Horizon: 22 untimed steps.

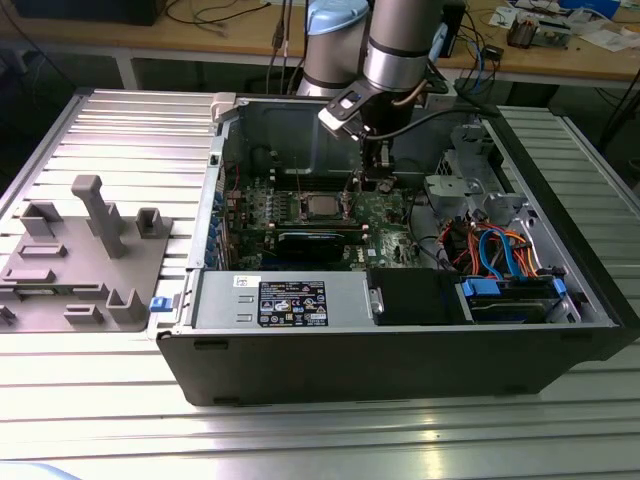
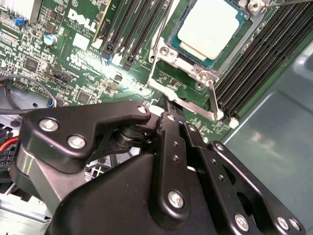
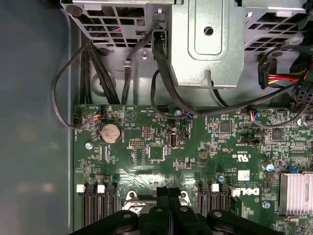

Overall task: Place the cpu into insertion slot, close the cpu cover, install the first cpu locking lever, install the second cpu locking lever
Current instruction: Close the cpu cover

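Black finger bars of the gripper are drawn together into one tip with no gap between them. Whether a thin metal lip is pinched there I cannot tell, because the gripper's own links cover the spot.

Right at that tip lies the free edge of the cpu cover, a silvery windowed frame swung open toward the fingers, with green board showing through its window. How steeply it stands cannot be judged. It looks like thin sheet steel: light, springy, sharp-edged and turning on a hinge. It is probably best moved by pressing on its outer bar rather than by squeezing it.

Just beyond the cover, the cpu already sits flat in the insertion slot, its pale metal top facing up. I judge the chip to be light, rigid and slippery on top. With delicate contacts beneath, it should be handled only by its edges.

Black memory slots run beside the socket on the far side. The socket's farthest corner is cut off in the second wrist view, and I cannot make out the locking levers with any certainty. In the exterior view the arm reaches down into the open computer case.
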### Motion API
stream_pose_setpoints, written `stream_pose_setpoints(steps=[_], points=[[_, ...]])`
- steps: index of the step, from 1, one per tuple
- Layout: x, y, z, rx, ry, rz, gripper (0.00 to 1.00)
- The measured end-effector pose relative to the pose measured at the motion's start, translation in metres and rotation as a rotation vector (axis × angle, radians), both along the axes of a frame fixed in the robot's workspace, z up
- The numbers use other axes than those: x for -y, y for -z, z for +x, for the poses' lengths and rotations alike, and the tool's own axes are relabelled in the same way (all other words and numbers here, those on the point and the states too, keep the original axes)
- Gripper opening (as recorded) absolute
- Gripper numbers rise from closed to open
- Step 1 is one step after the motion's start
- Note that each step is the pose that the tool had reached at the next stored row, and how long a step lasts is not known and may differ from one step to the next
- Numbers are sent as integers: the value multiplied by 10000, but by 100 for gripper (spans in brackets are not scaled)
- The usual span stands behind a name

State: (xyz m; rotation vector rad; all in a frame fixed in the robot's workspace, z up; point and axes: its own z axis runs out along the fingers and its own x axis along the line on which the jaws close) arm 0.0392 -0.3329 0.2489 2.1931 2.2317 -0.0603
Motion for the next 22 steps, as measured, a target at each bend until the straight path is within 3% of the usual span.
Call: stream_pose_setpoints(steps=[22], points=[[-1,5,-209,2,0,0,11]])
